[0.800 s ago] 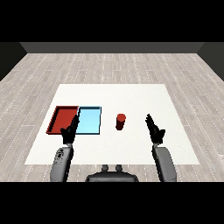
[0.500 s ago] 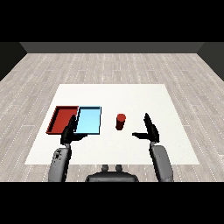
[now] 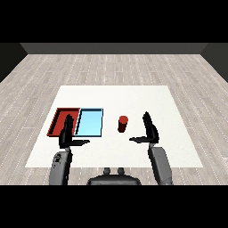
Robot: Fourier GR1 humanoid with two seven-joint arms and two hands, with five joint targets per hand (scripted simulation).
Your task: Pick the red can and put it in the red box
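While standing upright on the white table (image 3: 133, 95), red can (image 3: 123, 123) apart from both hands and outside either tray; placed just right of the light blue tray (image 3: 90, 123), with bare table between the two; further from the red tray (image 3: 62, 119), which lies at the far left, edge to edge with the blue one. Right hand (image 3: 150, 130) raised to the right of the can and a little nearer the robot; fingers straight and pointing away across the table, thumb stretched out toward the can, nothing held, not touching the can. Left hand (image 3: 67, 133) posed the same way over the near edge of the trays, about where red meets blue; fingers straight and extended, thumb sticking out to the right, holding nothing. Grey forearms rising from the lower corners toward each hand; grey plank floor around the table.
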